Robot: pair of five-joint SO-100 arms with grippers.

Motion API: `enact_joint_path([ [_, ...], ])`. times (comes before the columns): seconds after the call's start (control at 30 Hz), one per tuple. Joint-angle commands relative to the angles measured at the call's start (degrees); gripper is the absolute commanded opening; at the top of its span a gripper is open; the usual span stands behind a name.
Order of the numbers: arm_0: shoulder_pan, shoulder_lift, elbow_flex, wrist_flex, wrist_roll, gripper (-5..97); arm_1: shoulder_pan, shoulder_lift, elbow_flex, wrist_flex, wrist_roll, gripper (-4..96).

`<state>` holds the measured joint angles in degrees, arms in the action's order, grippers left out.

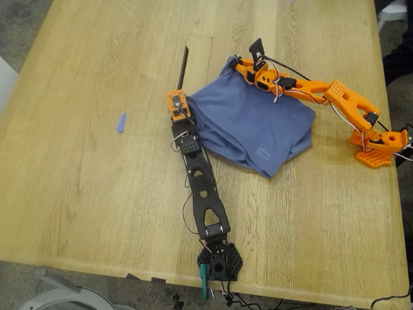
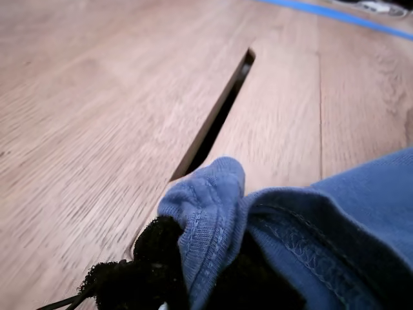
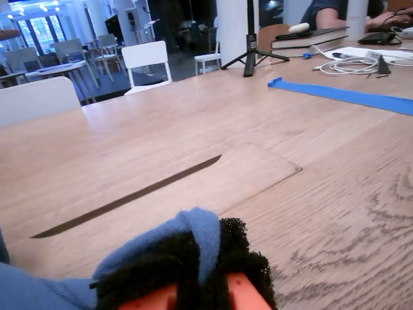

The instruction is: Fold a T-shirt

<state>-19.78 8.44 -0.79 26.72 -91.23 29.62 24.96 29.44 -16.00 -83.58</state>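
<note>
The slate-blue T-shirt [image 1: 251,126] lies bunched and partly folded at the table's middle. My first gripper [image 1: 179,106], orange on the black arm, is shut on the shirt's edge at the exterior view's left. The first wrist view shows a hemmed fold of the T-shirt [image 2: 206,200] pinched between the black foam pads [image 2: 148,252] of my first gripper [image 2: 187,258]. My second gripper [image 1: 233,63], on the orange arm, is shut on the shirt's far corner. In the second wrist view, my second gripper [image 3: 193,258] has blue cloth [image 3: 161,236] wrapped over its pads [image 3: 242,252]. The print is hidden.
A dark slot [image 1: 184,64] cuts the wooden table [image 1: 84,194] just beyond my first gripper. A tiny blue scrap [image 1: 120,123] lies at the exterior view's left. Blue tape [image 3: 348,95], cables, books and a tripod [image 3: 250,39] sit at the far end, with a person's arm [image 3: 335,10] there.
</note>
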Motion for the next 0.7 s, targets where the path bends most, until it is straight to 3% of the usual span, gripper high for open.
enact_joint_path([
  [0.0, -5.2, 5.9, -18.1, 10.1, -0.9, 0, 2.5, 1.3, -8.9, 5.6, 0.6, 0.0],
  [0.43, -2.3, 19.4, -18.1, 48.4, -4.6, 0, 1.8, 9.0, -23.3, 47.6, 0.6, 0.0],
  [0.67, -0.4, 24.3, -18.1, 55.0, -5.7, 0, 1.8, 15.7, -22.7, 58.6, -0.4, 0.0],
])
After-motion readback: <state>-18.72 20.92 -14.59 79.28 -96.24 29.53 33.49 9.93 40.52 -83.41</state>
